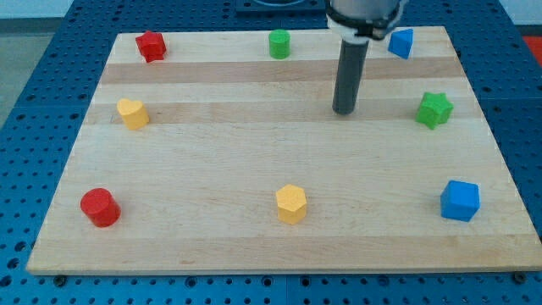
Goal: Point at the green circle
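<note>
The green circle [279, 43], a short green cylinder, stands near the top edge of the wooden board, a little right of the middle. My tip [343, 111] rests on the board below and to the right of it, well apart from it. The dark rod rises from the tip to the view's top. The tip touches no block. A green star [434, 109] lies to the right of the tip at about the same height in the view.
A red block [151, 46] at top left, a blue block [400, 42] at top right, a yellow heart-like block [132, 113] at left, a red cylinder [100, 207] at bottom left, a yellow hexagon [290, 203] at bottom middle, a blue cube [460, 201] at bottom right. The board [212, 152] is edged by blue pegboard.
</note>
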`<action>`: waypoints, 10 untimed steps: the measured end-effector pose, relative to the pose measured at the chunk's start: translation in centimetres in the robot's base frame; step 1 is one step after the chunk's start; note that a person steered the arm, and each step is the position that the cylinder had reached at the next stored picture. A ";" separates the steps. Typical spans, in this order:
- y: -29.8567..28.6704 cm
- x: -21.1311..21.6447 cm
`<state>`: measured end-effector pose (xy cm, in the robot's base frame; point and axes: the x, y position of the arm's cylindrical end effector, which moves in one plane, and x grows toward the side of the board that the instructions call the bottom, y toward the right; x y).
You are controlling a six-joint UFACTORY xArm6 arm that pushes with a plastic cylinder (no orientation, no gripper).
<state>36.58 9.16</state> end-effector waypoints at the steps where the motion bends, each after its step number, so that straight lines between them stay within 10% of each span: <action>1: 0.0 -4.8; 4: -0.2 -17.4; 10: -10.1 -17.2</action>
